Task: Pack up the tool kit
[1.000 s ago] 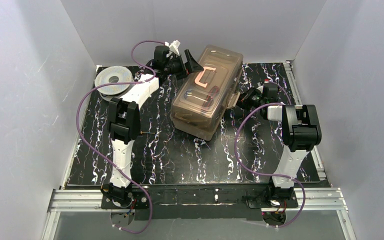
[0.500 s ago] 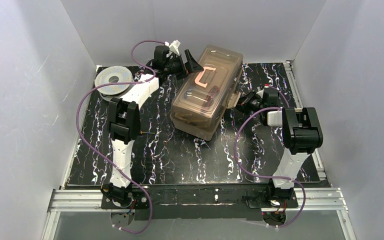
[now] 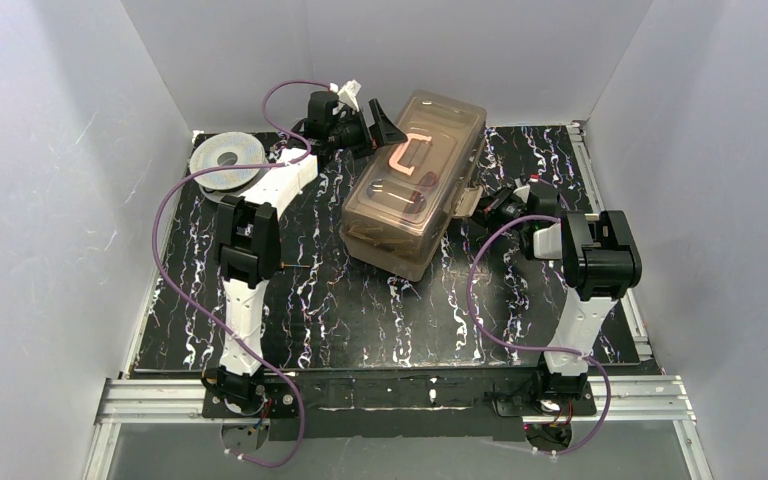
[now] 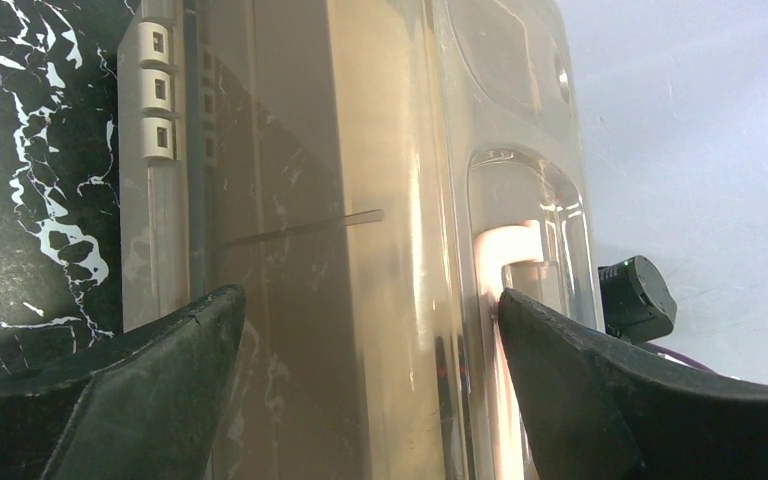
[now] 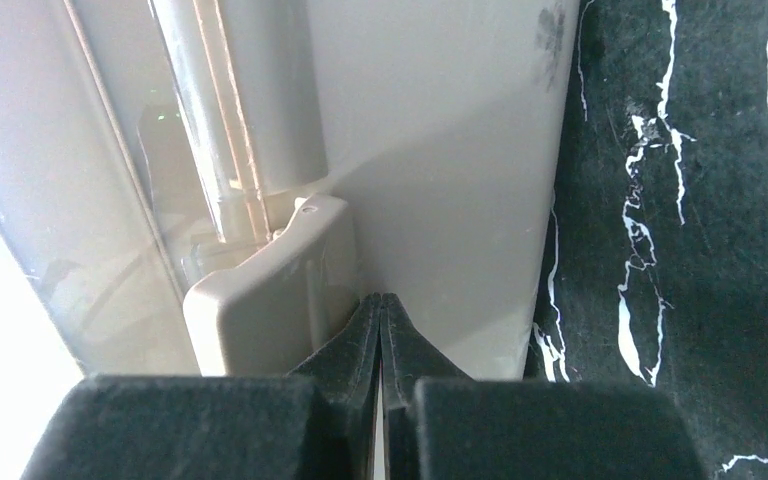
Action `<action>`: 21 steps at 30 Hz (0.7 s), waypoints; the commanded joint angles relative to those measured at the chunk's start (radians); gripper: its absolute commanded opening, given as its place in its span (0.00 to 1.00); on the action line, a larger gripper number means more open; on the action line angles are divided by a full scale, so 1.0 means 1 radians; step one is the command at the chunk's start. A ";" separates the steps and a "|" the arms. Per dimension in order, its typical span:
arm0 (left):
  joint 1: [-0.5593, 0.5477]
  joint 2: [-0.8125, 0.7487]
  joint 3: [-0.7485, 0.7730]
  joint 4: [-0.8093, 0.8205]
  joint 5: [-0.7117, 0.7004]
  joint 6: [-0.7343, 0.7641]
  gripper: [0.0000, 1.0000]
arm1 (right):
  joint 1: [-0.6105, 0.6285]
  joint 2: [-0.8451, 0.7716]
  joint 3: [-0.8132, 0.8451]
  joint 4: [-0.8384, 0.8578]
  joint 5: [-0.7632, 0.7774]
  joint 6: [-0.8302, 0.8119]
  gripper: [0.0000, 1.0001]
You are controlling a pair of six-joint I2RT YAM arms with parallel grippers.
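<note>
We find the large tan plastic toolbox (image 3: 415, 185) lying on the black marbled table (image 3: 340, 310), its translucent brown lid (image 3: 400, 200) down and its salmon-pink handle (image 3: 412, 150) on top; its long axis runs away from the arm bases, slanting right toward the far end. The left end effector (image 3: 388, 128) sits at the hinged long side near the far end; its fingers (image 4: 160, 380) are spread wide and hold nothing, and we cannot tell whether they touch the box. The right end effector (image 5: 380, 300) has its fingers pressed together with nothing between them; its tips meet the box wall just beside the cream plastic latch (image 5: 270, 300) on the opposite long side. We judge that the coming move turns on this latch: it lies directly ahead of the right end effector, slightly to the left in the wrist view, so the right arm is by far the nearer; we see one loose tool, a thin screwdriver on the table beside the left arm.
</note>
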 commanded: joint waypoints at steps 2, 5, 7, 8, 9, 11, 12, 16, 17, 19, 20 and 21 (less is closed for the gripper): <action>-0.039 -0.015 -0.026 -0.086 0.056 0.035 0.95 | 0.022 -0.136 0.022 0.261 -0.109 0.069 0.04; -0.039 -0.014 -0.025 -0.093 0.053 0.043 0.94 | 0.020 -0.161 0.012 0.224 -0.100 0.041 0.03; -0.040 -0.016 -0.026 -0.101 0.049 0.050 0.94 | 0.017 -0.182 0.002 0.223 -0.093 0.038 0.03; -0.041 -0.017 -0.026 -0.104 0.047 0.054 0.94 | 0.017 -0.191 0.002 0.209 -0.091 0.029 0.03; -0.042 -0.019 -0.026 -0.107 0.043 0.057 0.94 | 0.016 -0.202 0.011 0.162 -0.088 0.000 0.02; -0.045 -0.020 -0.026 -0.109 0.042 0.059 0.94 | 0.021 -0.221 0.054 -0.046 -0.067 -0.090 0.02; -0.046 -0.019 -0.023 -0.109 0.041 0.062 0.94 | 0.025 -0.231 0.078 -0.156 -0.047 -0.142 0.01; -0.055 -0.005 -0.010 -0.126 0.034 0.072 0.94 | 0.044 -0.249 0.184 -0.504 0.070 -0.287 0.01; -0.057 -0.001 -0.006 -0.135 0.032 0.075 0.94 | 0.053 -0.246 0.231 -0.608 0.102 -0.331 0.01; -0.059 0.000 -0.011 -0.154 0.032 0.079 0.93 | 0.076 -0.237 0.350 -0.835 0.180 -0.415 0.01; -0.060 -0.006 -0.020 -0.158 0.029 0.082 0.93 | 0.088 -0.234 0.388 -0.912 0.219 -0.443 0.01; -0.059 -0.012 -0.036 -0.159 0.024 0.085 0.93 | 0.104 -0.234 0.420 -0.970 0.260 -0.468 0.01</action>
